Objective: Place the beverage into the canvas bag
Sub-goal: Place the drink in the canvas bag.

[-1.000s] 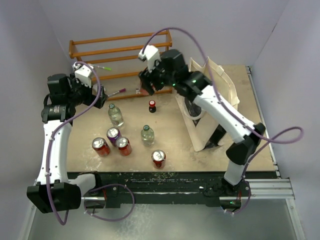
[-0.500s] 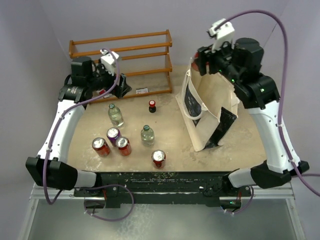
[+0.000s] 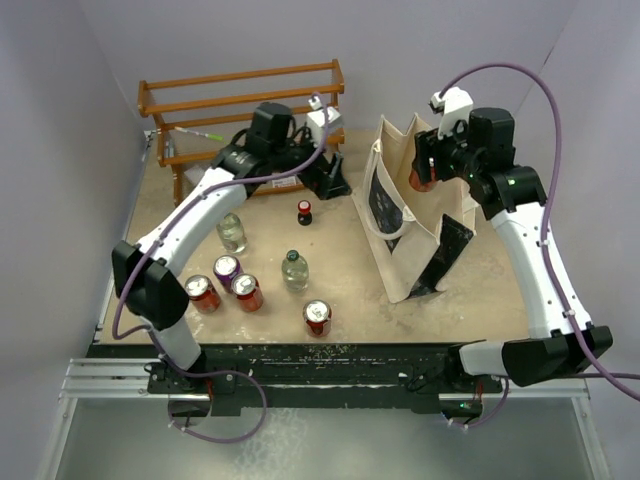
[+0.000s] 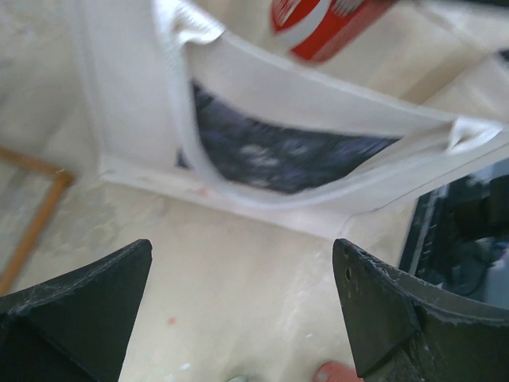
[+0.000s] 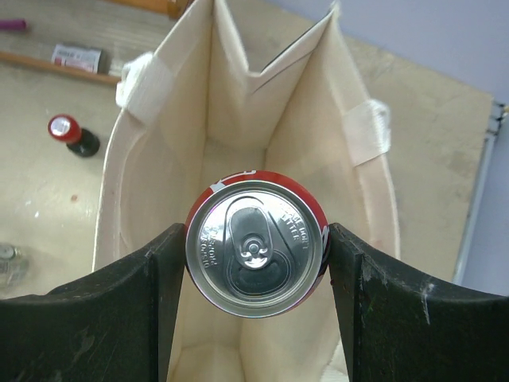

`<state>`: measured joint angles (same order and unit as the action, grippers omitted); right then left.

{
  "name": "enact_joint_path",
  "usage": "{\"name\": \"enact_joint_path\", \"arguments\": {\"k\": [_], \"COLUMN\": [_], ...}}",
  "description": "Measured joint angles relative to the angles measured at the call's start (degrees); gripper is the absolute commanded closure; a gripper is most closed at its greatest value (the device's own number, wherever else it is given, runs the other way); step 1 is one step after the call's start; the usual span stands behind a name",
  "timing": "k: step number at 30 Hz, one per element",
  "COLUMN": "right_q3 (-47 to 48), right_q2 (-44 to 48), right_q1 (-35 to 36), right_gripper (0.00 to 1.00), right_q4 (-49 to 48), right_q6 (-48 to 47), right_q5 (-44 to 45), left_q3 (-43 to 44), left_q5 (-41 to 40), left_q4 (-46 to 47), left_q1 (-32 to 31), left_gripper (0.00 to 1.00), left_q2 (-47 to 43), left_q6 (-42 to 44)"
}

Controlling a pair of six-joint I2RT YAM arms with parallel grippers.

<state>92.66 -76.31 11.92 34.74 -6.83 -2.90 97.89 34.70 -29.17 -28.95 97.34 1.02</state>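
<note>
Above the open canvas bag [image 5: 151,183], right tool [image 5: 253,259] grips the red can [image 5: 256,248].

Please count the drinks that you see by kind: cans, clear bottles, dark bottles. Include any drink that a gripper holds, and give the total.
Cans: 5 (four standing free, one can in the right gripper)
Clear bottles: 2
Dark bottle, red cap: 1
Total: 8

The left gripper [image 4: 242,270], jaws spread wide and empty, faces the canvas bag [image 4: 278,155] standing on the table [image 4: 238,302]; a blurred red can [image 4: 326,28] shows beyond its rim
</note>
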Motion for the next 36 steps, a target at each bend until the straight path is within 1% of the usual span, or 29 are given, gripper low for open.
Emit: {"name": "enact_joint_path", "arguments": {"k": [4,8,9,10,12,17,20,24,25,26,28,32,35,36], "right_q3": [-3.52,-4.92,-5.09,-5.31,-6.01,-8.22,-9.97,-12.5,-13.0,-13.2,-13.38,-14.08,-14.38,-14.38], "right_q2": [0.35,1.01,1.22,1.42,2.01,3.23,3.78,4.22,4.28,4.28,4.31,4.61,4.59,4.55], "right_q1": [-0.26,-1.14,-1.51,-1.88,-2.91,-5.4,-5.99,-5.99,-5.99,-5.99,-5.99,-5.99,-5.99,-5.99], "right_gripper": [1.0,1.0,1.0,1.0,1.0,1.0,1.0,1.0,1.0,1.0,1.0,1.0,1.0,1.0], "right_q4": [-0.61,-1.81,-2.14,-2.51,-3.48,-5.46,-6.4,-7.61,-7.67,-7.67,-7.74,-9.35,-9.86,-9.86], "right_q6": [0.33,0.72,0.83,0.92,1.4,2.69,2.86,2.86,2.84,2.86,2.82,2.25,1.53,1.29], "right_q5": [-1.81,-3.08,-3.48,-4.0,-5.55,-9.84,-11.72,-13.46,-13.66,-13.81,-14.21,-14.49,-14.84,-14.99], "left_q3": [6.05,10.69,12.68,13.0,15.67,19.58,19.78,19.12,18.4,17.97,16.33,12.83,10.75,9.99], "left_q5": [-0.37,0.24,0.31,0.31,0.09,-1.05,-1.07,0.07,1.03,1.57,2.69,4.24,5.75,6.38], "left_q4": [1.75,3.96,4.9,5.2,5.86,6.82,7.26,8.07,9.29,10.1,11.89,13.46,13.68,13.84], "left_q1": [-4.85,-6.8,-6.93,-7.08,-7.1,-7.21,-7.3,-7.48,-7.52,-7.52,-7.56,-7.5,-7.45,-7.45], "left_gripper": [0.0,0.01,0.0,0.01,0.03,0.15,0.28,0.52,0.56,0.63,0.71,0.9,1.0,1.0], "left_q2": [4.72,8.15,9.79,10.12,12.5,17.4,19.02,19.82,19.76,19.69,19.3,17.86,16.52,16.04], "left_q6": [-9.57,-19.78,-23.61,-24.37,-28.46,-34.49,-36.28,-38.18,-38.51,-38.88,-38.97,-38.36,-37.22,-36.85]}}
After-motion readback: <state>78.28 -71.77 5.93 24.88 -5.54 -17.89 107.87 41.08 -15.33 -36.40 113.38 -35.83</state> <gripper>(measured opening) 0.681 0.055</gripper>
